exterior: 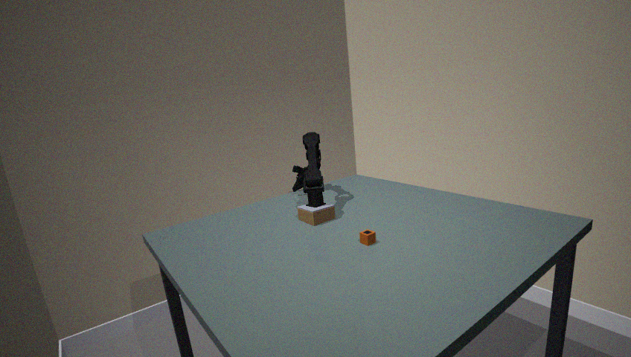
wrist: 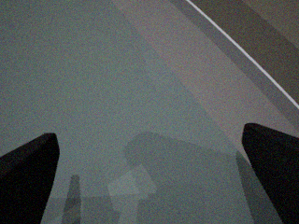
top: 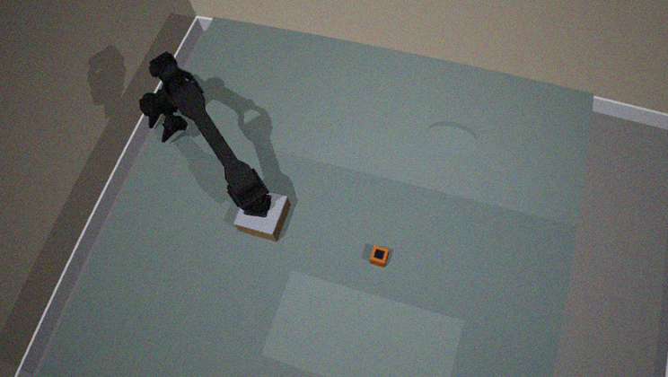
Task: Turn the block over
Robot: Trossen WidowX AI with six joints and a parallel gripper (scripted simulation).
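A small orange block (top: 379,255) (exterior: 367,237) rests on the grey-green table (top: 433,178) (exterior: 309,282), with its dark square mark facing up. My gripper (top: 160,131) (exterior: 296,182) (wrist: 153,137) is open and empty. It hangs folded back beside the arm, high above the table's far side, well away from the block. The wrist view shows only the two dark fingers, bare table (wrist: 75,56) and the table's edge; the block is not in it.
The arm stands on a wooden pedestal (top: 271,228) (exterior: 315,215) with a white top, behind and to the left of the block. A paler rectangle (top: 363,334) of light shows on the table in front of the block. Walls and a white floor border surround the table.
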